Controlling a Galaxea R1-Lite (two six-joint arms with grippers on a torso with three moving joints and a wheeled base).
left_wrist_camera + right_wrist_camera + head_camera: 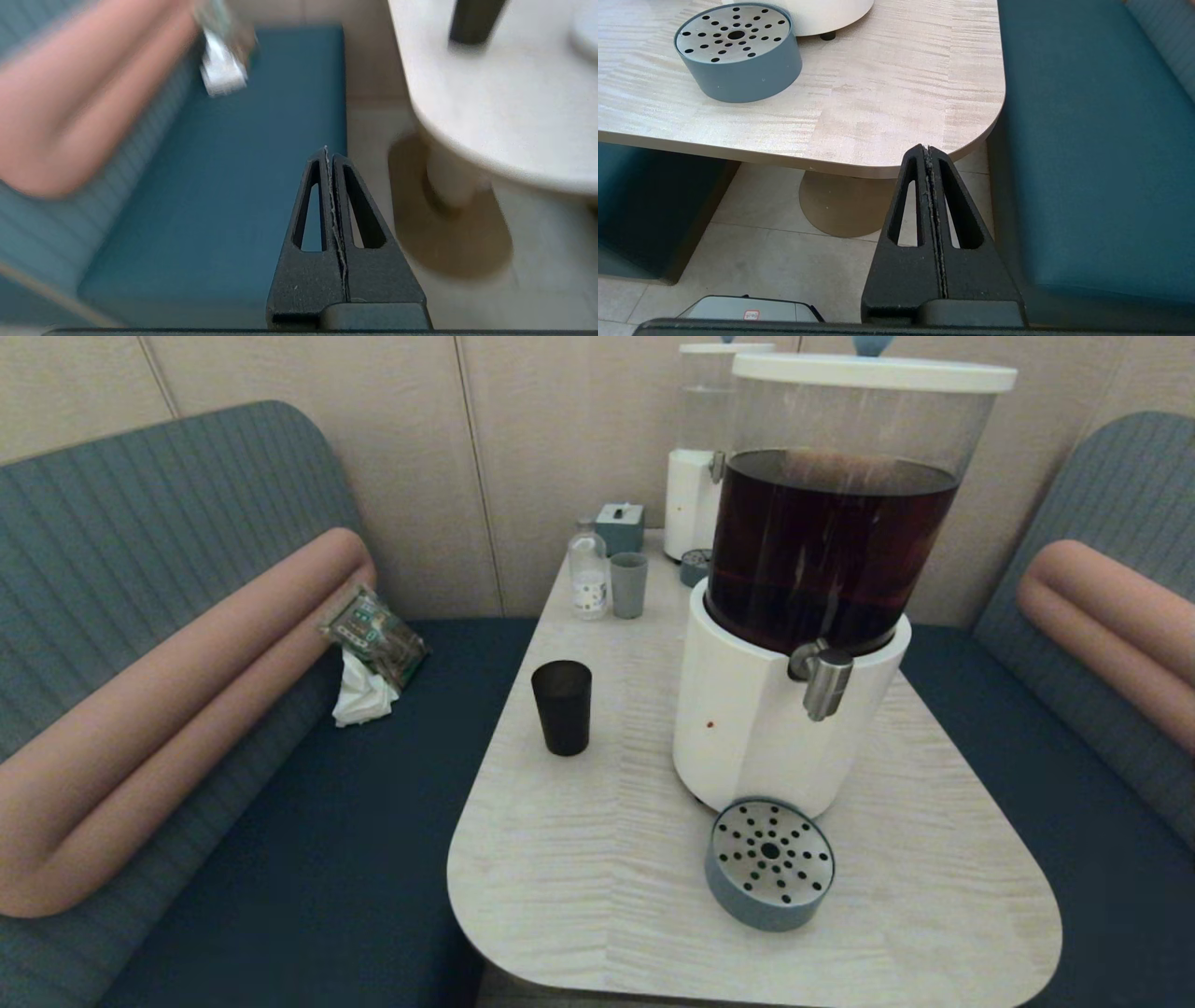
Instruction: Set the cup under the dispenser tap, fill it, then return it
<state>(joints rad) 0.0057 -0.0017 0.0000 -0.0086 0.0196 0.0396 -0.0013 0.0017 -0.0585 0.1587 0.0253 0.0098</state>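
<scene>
Landmark: the big dispenser, white base, clear tank of dark brown liquid, on the light wood-grain table.

Nearest, below the table's edge: left tool low over the blue bench seat on the left side, fingers pressed flat together, nothing between them. Table pedestal and floor in its view; a black cup base shows at the far table edge.

Right tool off the table's near right corner, beside the right-hand seat, fingers closed tight, holding nothing. Neither tool appears in the head view.

On the table, directly in front of the dispenser: round blue-grey drip tray with perforated metal top, just clear of the white base.

Dispenser tap: short brushed-steel spout on the front of the base, pointing down, above and slightly behind the drip tray. Nothing under it.

The cup: matte black tumbler, upright on the table, left of the dispenser, apart from it and well apart from the tap.

Further back, left-rear of the dispenser: clear plastic bottle and grey-green cup side by side, nearly touching. Behind them a small teal box. Behind the dispenser, a smaller white dispenser with clear contents, partly hidden.

On the left bench seat, well left of the dispenser: crumpled packet and white tissue against the pink bolster.
</scene>
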